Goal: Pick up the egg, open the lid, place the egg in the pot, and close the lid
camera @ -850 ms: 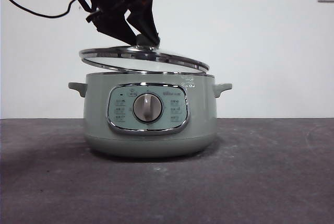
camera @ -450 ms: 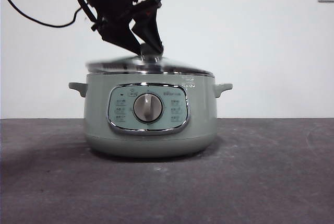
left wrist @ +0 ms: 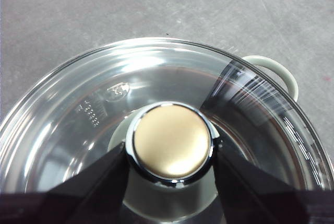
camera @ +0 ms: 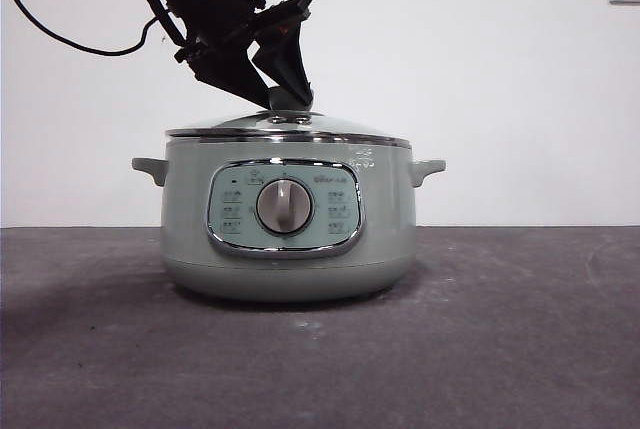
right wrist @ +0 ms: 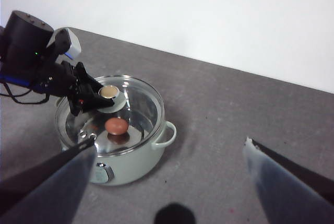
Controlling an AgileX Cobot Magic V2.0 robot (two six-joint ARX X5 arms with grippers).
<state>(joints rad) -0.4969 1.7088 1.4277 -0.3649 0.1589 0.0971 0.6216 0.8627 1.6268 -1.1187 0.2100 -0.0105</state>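
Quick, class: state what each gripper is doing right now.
Left gripper: shut on the lid knob.
Right gripper: open, holding nothing.

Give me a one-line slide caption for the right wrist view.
Left claw grips the knob of the lid seated on the pot, egg inside; right claw open.

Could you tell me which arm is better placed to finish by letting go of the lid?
Left. The left gripper grips the lid by its knob, seated on the pot over the egg. The right gripper hangs open, away.
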